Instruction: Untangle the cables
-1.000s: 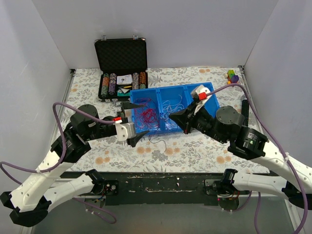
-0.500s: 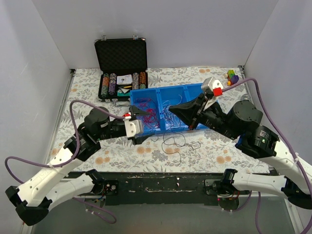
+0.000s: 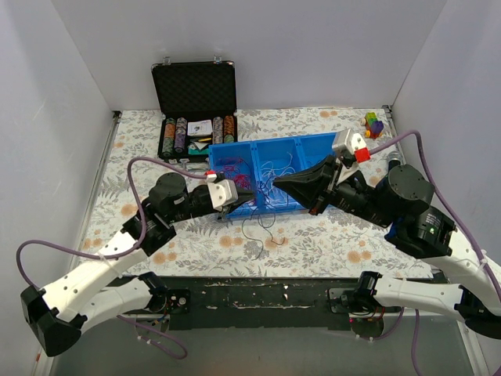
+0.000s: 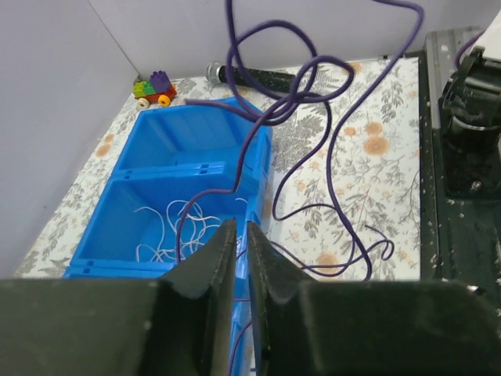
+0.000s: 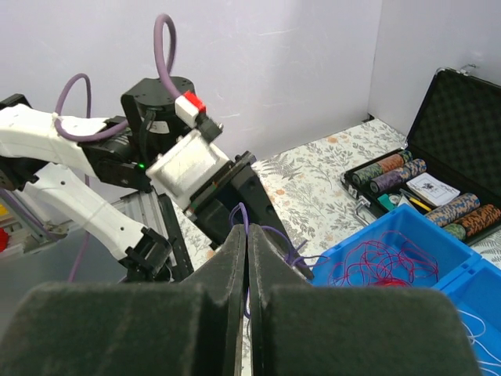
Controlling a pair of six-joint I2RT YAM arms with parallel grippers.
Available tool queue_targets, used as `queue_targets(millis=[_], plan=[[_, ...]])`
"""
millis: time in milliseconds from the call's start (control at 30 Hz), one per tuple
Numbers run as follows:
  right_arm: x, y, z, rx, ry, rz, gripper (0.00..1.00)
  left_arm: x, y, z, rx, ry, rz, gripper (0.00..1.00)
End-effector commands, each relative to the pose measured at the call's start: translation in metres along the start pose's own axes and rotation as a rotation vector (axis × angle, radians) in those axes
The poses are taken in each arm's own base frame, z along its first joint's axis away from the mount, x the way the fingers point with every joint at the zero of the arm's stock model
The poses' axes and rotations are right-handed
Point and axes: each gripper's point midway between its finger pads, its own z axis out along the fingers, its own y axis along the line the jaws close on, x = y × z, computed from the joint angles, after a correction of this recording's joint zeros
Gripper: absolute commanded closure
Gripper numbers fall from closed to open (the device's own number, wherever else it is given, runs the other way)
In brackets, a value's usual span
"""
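Note:
A blue three-part bin (image 3: 313, 142) holds red cables (image 3: 242, 182) in its left part and white cables (image 3: 274, 171) in its middle part. A purple cable (image 3: 258, 229) runs between both grippers and loops down onto the table in front of the bin. My left gripper (image 3: 235, 196) is at the bin's front, by the divider between its left and middle parts, shut on the purple cable (image 4: 293, 94). My right gripper (image 3: 280, 182) is held above the bin's middle, shut on the same purple cable (image 5: 244, 210). In the right wrist view the red cables (image 5: 383, 270) lie in the bin (image 5: 407, 216). The white cables (image 4: 168, 227) show in the left wrist view.
An open black case of poker chips (image 3: 194, 117) stands behind the bin at the left. Small toy blocks (image 3: 373, 122) sit at the back right corner. White walls close in the flowered table on three sides.
My left gripper moved right to the bin's front, by the divider between its left and middle parts, and shut on the purple cable. The right gripper rose, pulling the purple cable out over the bin's front.

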Motion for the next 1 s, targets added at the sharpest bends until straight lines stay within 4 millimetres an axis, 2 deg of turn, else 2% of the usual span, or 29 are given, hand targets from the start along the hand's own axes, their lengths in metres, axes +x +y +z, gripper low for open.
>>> queue_targets(millis=[0,100,133,267,300,333,367,433,533,667,800,867,967], plan=[[-0.018,0.006,-0.004,-0.028,-0.067,-0.013,0.99,0.007,0.003,0.007,-0.003,-0.007,0.022,1.0],[-0.021,0.007,-0.006,-0.032,-0.063,-0.021,0.99,0.01,0.008,0.005,-0.034,0.001,0.045,1.0],[-0.018,0.008,-0.005,-0.035,-0.052,-0.017,0.99,-0.001,0.014,0.002,-0.063,-0.035,0.077,1.0],[-0.012,0.007,-0.003,-0.032,-0.037,-0.009,0.99,-0.013,0.009,-0.007,-0.046,-0.046,0.107,1.0],[-0.012,0.006,-0.003,-0.027,-0.037,-0.008,0.99,-0.018,0.005,-0.01,-0.03,-0.054,0.102,0.92],[-0.011,0.006,-0.003,-0.025,-0.038,-0.007,0.99,-0.022,0.001,-0.013,-0.014,-0.063,0.096,0.78],[-0.01,0.004,-0.002,-0.021,-0.037,-0.006,0.99,-0.026,-0.004,-0.017,0.007,-0.07,0.085,0.71],[-0.009,0.005,-0.002,-0.024,-0.041,-0.003,0.99,-0.03,-0.016,-0.024,0.05,-0.074,0.057,0.59],[-0.009,0.007,0.001,-0.036,-0.047,-0.001,0.99,-0.021,-0.027,-0.029,0.086,-0.059,0.043,0.53],[-0.011,0.012,0.003,-0.061,-0.052,0.016,0.99,-0.018,-0.022,-0.022,0.065,-0.057,0.021,0.51],[-0.009,0.015,0.006,-0.077,-0.046,0.033,0.99,-0.016,-0.012,-0.011,0.039,-0.072,0.038,0.62],[-0.01,0.016,0.006,-0.084,-0.049,0.036,0.99,-0.01,-0.007,-0.007,0.015,-0.068,0.056,0.65],[-0.007,0.018,0.009,-0.093,-0.036,0.041,0.99,-0.014,0.008,-0.002,-0.05,-0.087,0.065,0.69]])
